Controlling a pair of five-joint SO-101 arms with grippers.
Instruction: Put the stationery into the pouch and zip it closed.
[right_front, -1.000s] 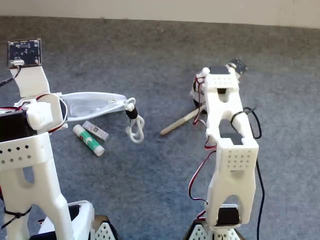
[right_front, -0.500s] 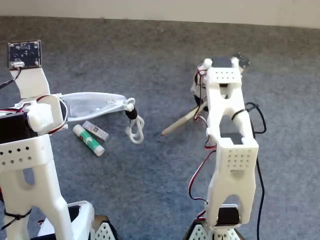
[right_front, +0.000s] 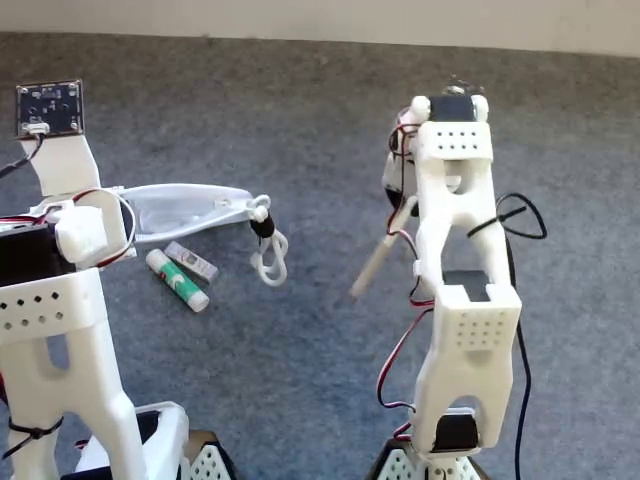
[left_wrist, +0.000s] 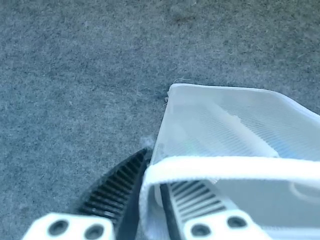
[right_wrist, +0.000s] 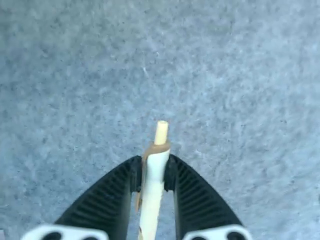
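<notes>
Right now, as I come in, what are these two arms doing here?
The left gripper is shut on the rim of the open translucent white pouch. The right gripper holds a cream-coloured pen, away from it. A green and white glue stick and a small grey bar lie on the grey carpet beside the pouch.

you're working over a grey, felt-like carpet that covers the whole surface, its nap fuzzy and flecked up close. along the far edge you see a pale strip. the light is bright and fairly even.
</notes>
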